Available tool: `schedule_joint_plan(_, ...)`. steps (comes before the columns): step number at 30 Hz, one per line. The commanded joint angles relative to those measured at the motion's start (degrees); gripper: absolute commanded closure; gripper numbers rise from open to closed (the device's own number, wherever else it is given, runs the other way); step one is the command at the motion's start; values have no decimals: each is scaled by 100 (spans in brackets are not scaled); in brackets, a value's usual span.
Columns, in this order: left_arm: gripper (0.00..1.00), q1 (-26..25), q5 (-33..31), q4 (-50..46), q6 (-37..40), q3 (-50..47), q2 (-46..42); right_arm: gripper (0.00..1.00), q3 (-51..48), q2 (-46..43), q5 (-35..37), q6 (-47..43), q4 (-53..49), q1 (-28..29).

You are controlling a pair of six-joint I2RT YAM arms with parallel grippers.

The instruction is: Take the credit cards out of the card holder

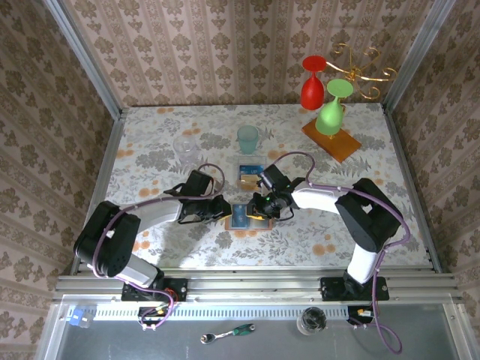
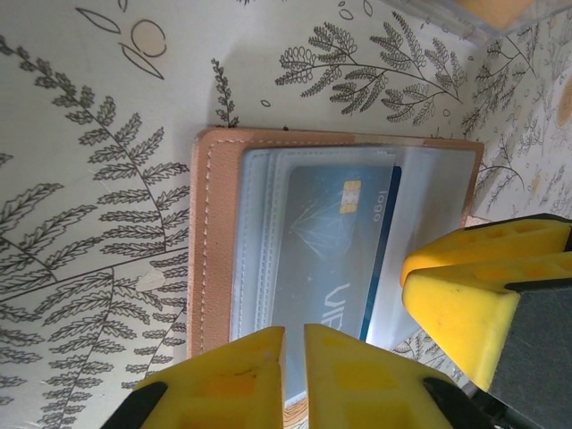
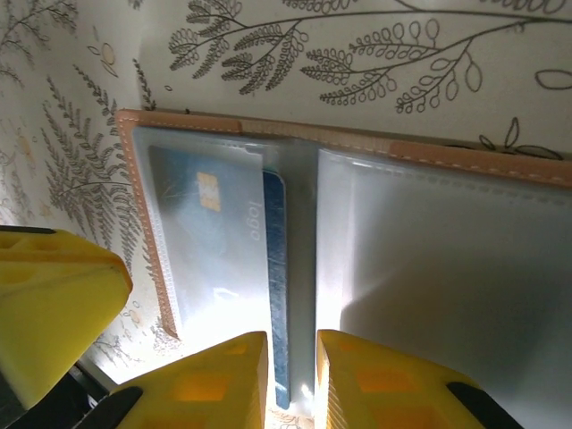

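1. Your top view is bright, even and sharp. The arms throw only soft shadows on the table, and there's one hot white patch near its front edge.
2. Left wrist: the card holder is crisp, but the left fingers are blurry and the top right corner is mush.
3. Right wrist: white glare blows out the holder's plastic just above the soft, out-of-focus right fingers.
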Motion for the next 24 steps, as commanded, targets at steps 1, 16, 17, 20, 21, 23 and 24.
schedule_joint_plan(1,87,36,118,82,90,12,62,76,-78,137,169,-145,-160,28)
schedule_joint_plan(16,93,28,250,335,19,-34,218,77,9,-114,199,-136,-257,30)
schedule_joint_plan(17,93,27,253,340,19,-38,237,76,29,-133,181,-128,-266,38)
schedule_joint_plan(20,93,33,277,380,20,-23,285,76,84,-178,155,-114,-281,38)
schedule_joint_plan(21,94,34,283,389,27,-23,291,76,104,-189,151,-111,-285,39)
schedule_joint_plan(23,94,34,288,384,43,-32,329,76,157,-204,137,-122,-298,34)
schedule_joint_plan(24,94,32,286,383,46,-38,343,76,177,-192,116,-125,-309,41)
